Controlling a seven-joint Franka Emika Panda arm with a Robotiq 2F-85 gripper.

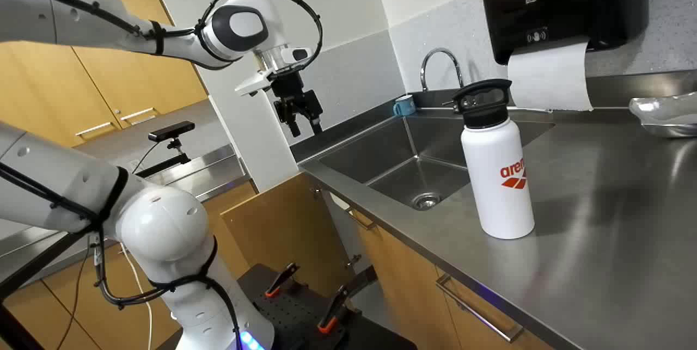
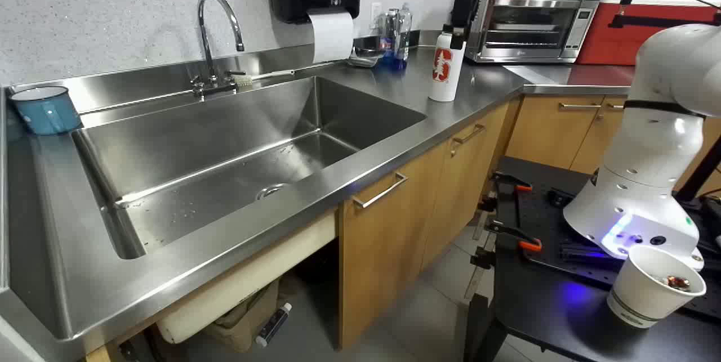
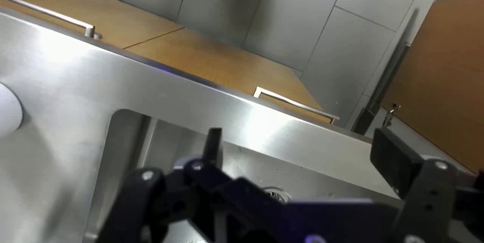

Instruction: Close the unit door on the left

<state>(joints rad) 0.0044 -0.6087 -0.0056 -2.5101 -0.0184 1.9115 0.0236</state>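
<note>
And here's the door (image 1: 291,230), standing open, lower middle of the frame in an exterior view, showing again at the far right of the wrist view. Edges first: its top slants up rightward to finish just beside the corner of the counter (image 1: 588,192); its free side runs down the left, near the arm (image 1: 163,225) in that frame; its foot disappears behind the table (image 1: 375,333), where a clamp (image 1: 283,278) overlaps the lower part. Open room: grey floor (image 3: 302,27) fills the upper middle of the wrist view, between the cupboard fronts (image 3: 219,61) and the door. And the look of it: a flat panel, honey-brown wood, metal hinges (image 1: 354,260) along the right edge.

Up to the gripper (image 1: 306,128), upper middle, pointing down, released, its fingers (image 3: 214,144) spread well apart, the sink (image 3: 124,133) beneath them in the wrist view. The finger at that frame's right looks close to the door, though the angle may flatter it.

Farther out, a white bottle (image 1: 498,176) stands upright on the counter, right of centre, and a blue mug (image 1: 404,105) sits by the sink's far corner.
</note>
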